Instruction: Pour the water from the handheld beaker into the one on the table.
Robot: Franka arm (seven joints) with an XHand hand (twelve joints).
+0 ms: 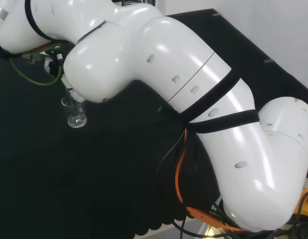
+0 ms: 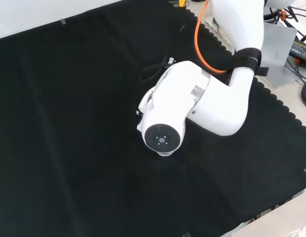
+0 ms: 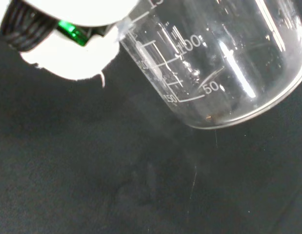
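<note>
In the robot hand (image 3: 68, 53), beaker (image 3: 214, 63)

beakers: 1 plainly seen (image 3: 224, 63) (clear glass, printed scale) | black cloths: 1 (image 2: 68, 123) | arms: 1 (image 1: 193, 84)

1. A bench draped in black cloth (image 2: 68, 123) spans most of the front view, its scalloped edge along the right side.
2. In the head view, a small clear glass beaker (image 1: 74, 113) is at the left of the frame, held in the gripper above the cloth.
3. Black and orange cables (image 1: 179, 184) lie at the cloth's lower edge.
</note>
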